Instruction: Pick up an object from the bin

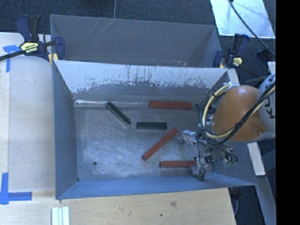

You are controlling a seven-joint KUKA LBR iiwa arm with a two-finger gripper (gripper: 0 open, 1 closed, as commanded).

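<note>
The front red bar [176, 163] beside the pincer [201, 168] seems stiff and light; grip it across its width. Pincer's opening: I cannot tell.

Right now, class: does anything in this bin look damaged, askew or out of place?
The bin's back wall is scratched, its paint worn in a streaked band. One red bar lies diagonally across the floor, and a dark green bar is tilted too.

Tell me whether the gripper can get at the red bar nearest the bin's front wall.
Probably yes. The gripper sits at one end of the red bar, and nothing lies on it; the front wall close beside may crowd the grasp.
</note>
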